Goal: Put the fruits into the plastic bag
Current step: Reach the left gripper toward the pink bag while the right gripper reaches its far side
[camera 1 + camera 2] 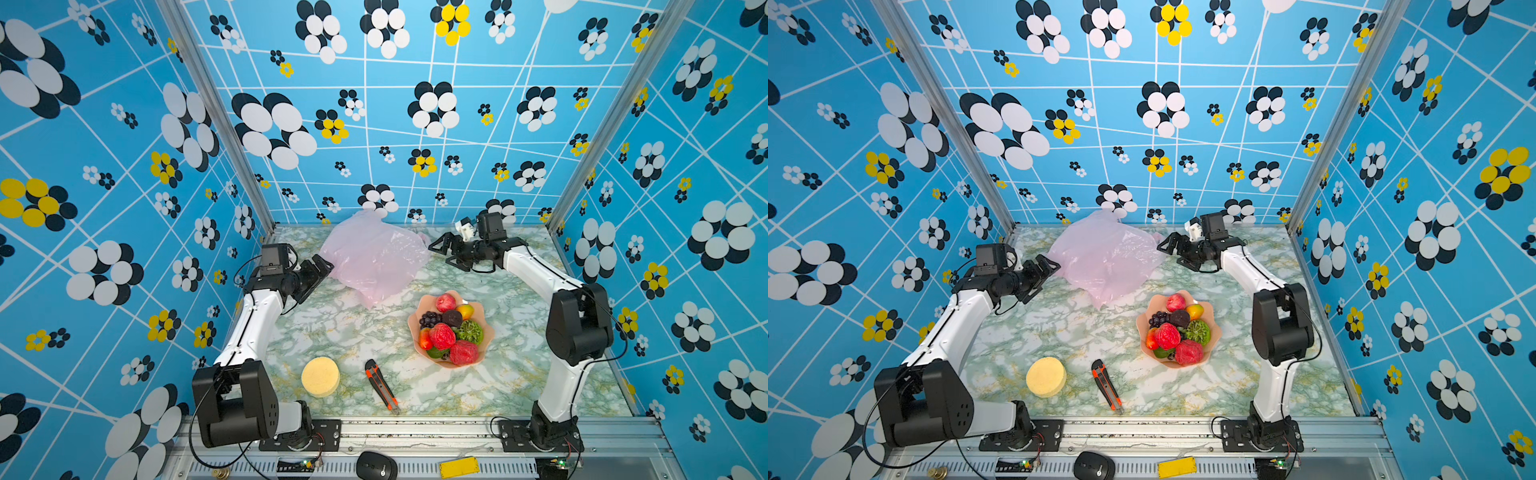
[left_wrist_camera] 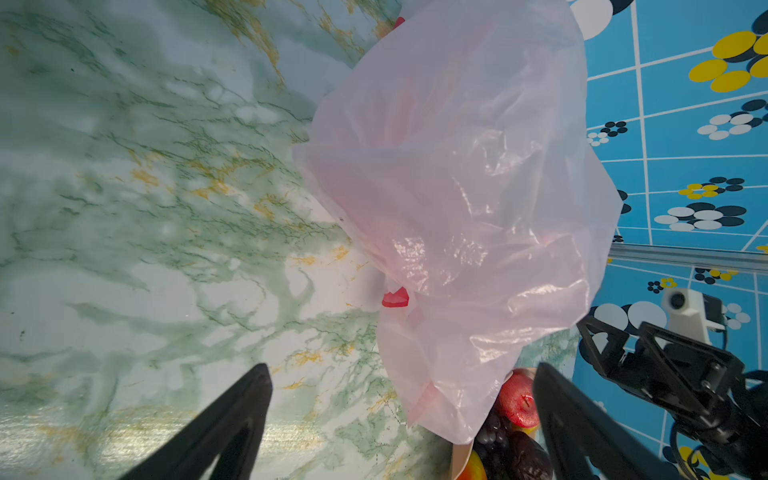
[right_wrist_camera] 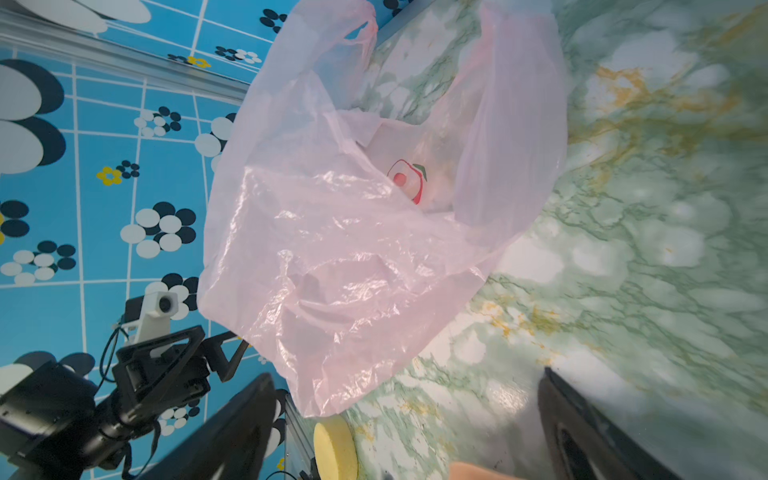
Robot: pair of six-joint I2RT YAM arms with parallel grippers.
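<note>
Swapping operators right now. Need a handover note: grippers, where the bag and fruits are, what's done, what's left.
Left gripper: open, empty, by the left edge of the plastic bag.
Right gripper: open, empty, at the bag's right edge.
Bag: lies crumpled at the back of the table, and nothing holds its mouth open.
Fruits: all piled in the pink bowl, in front of the bag on the right.
Also on the table, not part of the job: sponge disc, utility knife.
Done: nothing bagged.
Left: open the bag, then move every fruit in.
</note>
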